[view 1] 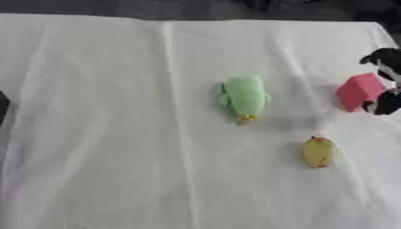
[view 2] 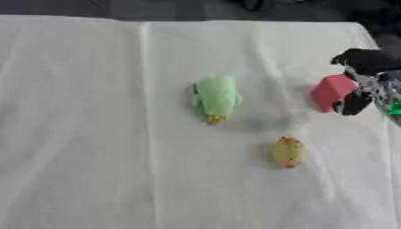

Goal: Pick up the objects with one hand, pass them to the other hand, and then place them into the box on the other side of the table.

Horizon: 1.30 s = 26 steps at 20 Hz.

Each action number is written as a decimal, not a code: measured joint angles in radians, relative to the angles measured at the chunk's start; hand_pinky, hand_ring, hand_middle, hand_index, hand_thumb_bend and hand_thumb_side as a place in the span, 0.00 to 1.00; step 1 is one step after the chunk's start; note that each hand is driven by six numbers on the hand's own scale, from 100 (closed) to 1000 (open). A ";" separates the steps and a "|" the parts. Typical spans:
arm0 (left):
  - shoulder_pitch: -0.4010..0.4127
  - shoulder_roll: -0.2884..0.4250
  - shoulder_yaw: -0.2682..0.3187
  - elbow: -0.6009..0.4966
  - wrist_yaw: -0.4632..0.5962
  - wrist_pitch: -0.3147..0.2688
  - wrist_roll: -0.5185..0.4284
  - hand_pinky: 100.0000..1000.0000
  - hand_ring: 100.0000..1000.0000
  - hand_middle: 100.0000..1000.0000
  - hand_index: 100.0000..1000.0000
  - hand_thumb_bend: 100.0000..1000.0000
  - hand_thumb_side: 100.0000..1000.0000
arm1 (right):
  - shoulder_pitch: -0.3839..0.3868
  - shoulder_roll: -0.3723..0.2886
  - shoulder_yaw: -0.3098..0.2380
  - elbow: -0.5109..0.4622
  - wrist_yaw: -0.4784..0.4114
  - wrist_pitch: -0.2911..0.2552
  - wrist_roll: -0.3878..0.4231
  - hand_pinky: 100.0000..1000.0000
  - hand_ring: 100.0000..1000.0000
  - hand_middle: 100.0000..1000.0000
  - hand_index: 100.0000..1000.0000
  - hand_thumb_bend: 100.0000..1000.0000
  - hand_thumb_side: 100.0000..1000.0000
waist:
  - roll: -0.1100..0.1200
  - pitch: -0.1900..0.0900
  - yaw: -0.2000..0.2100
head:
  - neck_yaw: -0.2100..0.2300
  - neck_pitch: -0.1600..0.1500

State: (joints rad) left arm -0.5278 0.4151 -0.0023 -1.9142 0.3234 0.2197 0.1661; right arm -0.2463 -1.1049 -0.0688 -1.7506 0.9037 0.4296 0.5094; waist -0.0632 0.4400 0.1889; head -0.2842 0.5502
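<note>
**Right hand open beside pink block at table's right edge**

Seen at the right side of both views: the right hand (view 2: 366,76), black, fingers above and thumb below a pink block (view 2: 333,92). Fingers curled over the block's far upper corner, thumb tip beside its near right corner, the hand spread wide. Cannot tell whether the block rests on the cloth or sits just above it; a faint shadow lies to its left. A small green light visible on the wrist at the right edge of the right eye view.

Spread across the whole table, a white cloth (view 1: 94,134), creased lengthwise with one long fold running down the middle.

Near the centre, a pale green plush toy (view 1: 244,96), lying lengthwise with a small yellow-orange part at its near end. Well apart from the pink block, to its left.

Nearer the camera and to the right of the plush, a yellow rounded toy (view 1: 319,152) with small reddish spots at its top and bottom. Apart from both the plush and the block.

At the left edge of the left eye view, a sliver of something dark (view 1: 3,106); cannot tell whether this belongs to the left hand or to something else.
</note>
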 measured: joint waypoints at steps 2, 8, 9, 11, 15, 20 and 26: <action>0.001 0.000 0.000 0.000 -0.001 0.000 0.000 0.90 0.81 0.71 0.79 0.64 0.44 | -0.001 0.000 -0.001 0.000 0.030 -0.008 0.015 1.00 0.99 0.93 0.91 0.30 0.00 | 0.000 0.001 0.003 | -0.002 0.000; 0.002 0.008 -0.004 -0.002 -0.002 0.001 -0.002 0.90 0.81 0.71 0.79 0.64 0.44 | -0.006 0.000 -0.004 0.005 0.112 -0.025 0.041 1.00 0.99 0.92 0.91 0.31 0.00 | 0.000 0.007 0.004 | -0.033 0.000; 0.002 0.008 -0.005 -0.004 -0.002 0.001 -0.002 0.90 0.81 0.71 0.79 0.64 0.44 | -0.006 0.000 -0.004 0.008 0.127 -0.028 0.044 1.00 0.99 0.92 0.91 0.30 0.00 | 0.001 0.007 0.004 | -0.040 0.000; 0.002 0.009 -0.005 -0.008 -0.003 0.001 -0.004 0.90 0.81 0.71 0.79 0.64 0.44 | -0.010 0.000 -0.005 0.014 0.155 -0.036 0.049 1.00 0.99 0.92 0.91 0.31 0.00 | 0.005 0.009 0.006 | -0.051 0.000; 0.003 0.009 -0.005 -0.019 -0.004 -0.001 -0.005 0.90 0.81 0.71 0.79 0.64 0.44 | -0.015 0.000 -0.004 0.024 0.191 -0.050 0.054 1.00 0.99 0.91 0.91 0.31 0.00 | 0.014 0.012 0.010 | -0.061 -0.004; 0.009 0.017 -0.005 -0.022 -0.006 0.000 -0.007 0.90 0.81 0.71 0.79 0.64 0.44 | -0.020 0.000 -0.004 0.031 0.219 -0.060 0.052 1.00 0.99 0.91 0.91 0.32 0.00 | 0.017 0.022 0.018 | -0.062 -0.009; 0.009 0.017 -0.005 -0.025 -0.006 0.000 -0.008 0.90 0.81 0.71 0.79 0.64 0.44 | -0.016 0.001 -0.004 0.041 0.272 -0.067 0.053 1.00 0.99 0.91 0.91 0.34 0.00 | 0.019 0.029 0.022 | -0.062 -0.017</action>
State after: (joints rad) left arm -0.5183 0.4321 -0.0077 -1.9391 0.3170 0.2201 0.1586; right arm -0.2628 -1.1039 -0.0728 -1.7097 1.1756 0.3622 0.5628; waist -0.0446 0.4688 0.2114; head -0.3461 0.5337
